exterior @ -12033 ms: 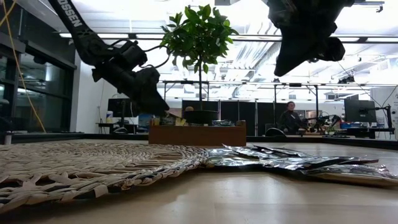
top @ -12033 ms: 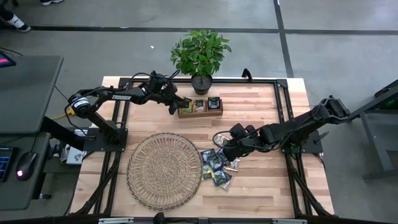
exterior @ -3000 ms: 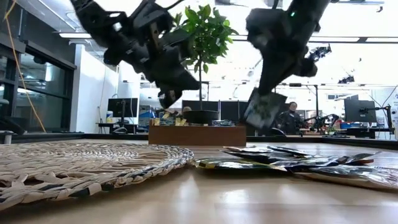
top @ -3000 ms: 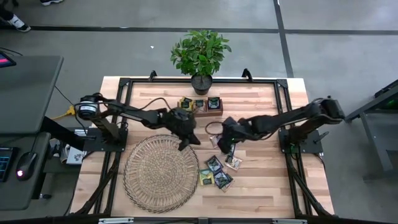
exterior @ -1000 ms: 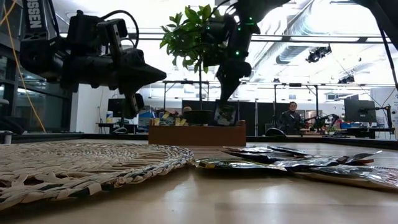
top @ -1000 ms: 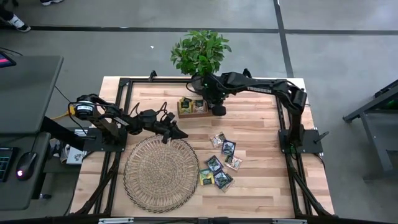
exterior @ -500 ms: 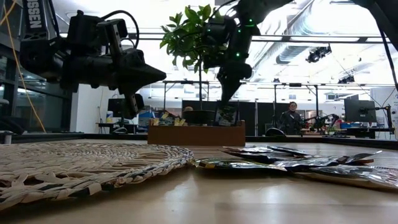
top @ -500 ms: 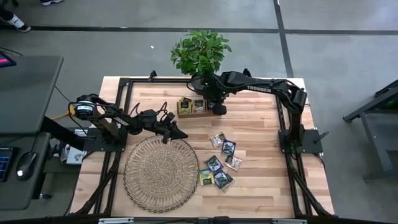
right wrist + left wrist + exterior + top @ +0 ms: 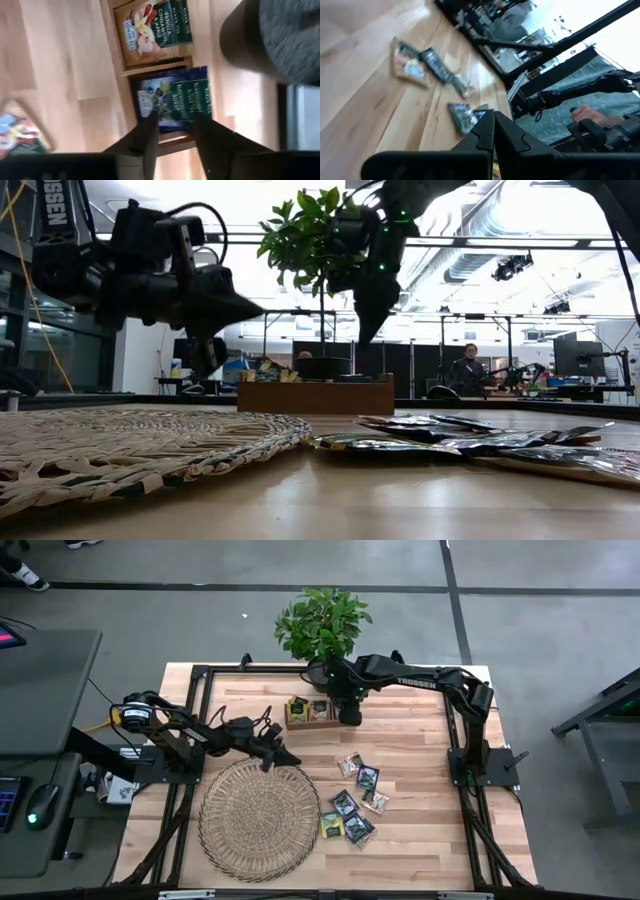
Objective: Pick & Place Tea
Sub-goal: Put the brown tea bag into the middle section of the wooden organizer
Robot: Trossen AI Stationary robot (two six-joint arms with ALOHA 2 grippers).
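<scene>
The brown wooden tray (image 9: 322,712) stands at the far middle of the table, in front of the plant pot. My right gripper (image 9: 176,131) hangs over its right-hand compartment, pointing down, open. A dark blue tea sachet (image 9: 175,100) lies flat in that compartment below the fingers; I see no touch. Beside it, another compartment holds a whitish sachet (image 9: 155,30). Several more tea sachets (image 9: 355,805) lie loose on the wood right of the round wicker mat (image 9: 258,817). My left gripper (image 9: 290,758) hovers shut over the mat's far edge, holding nothing.
The potted plant (image 9: 322,630) stands right behind the tray, its dark pot (image 9: 280,35) close to my right gripper. A black frame runs along the table's far and side edges. Bare wood lies free at the near right.
My right gripper has opened above the tray. The dark sachet that hung below its fingers has dropped out of the hold and now lies in the tray's right-hand compartment.
</scene>
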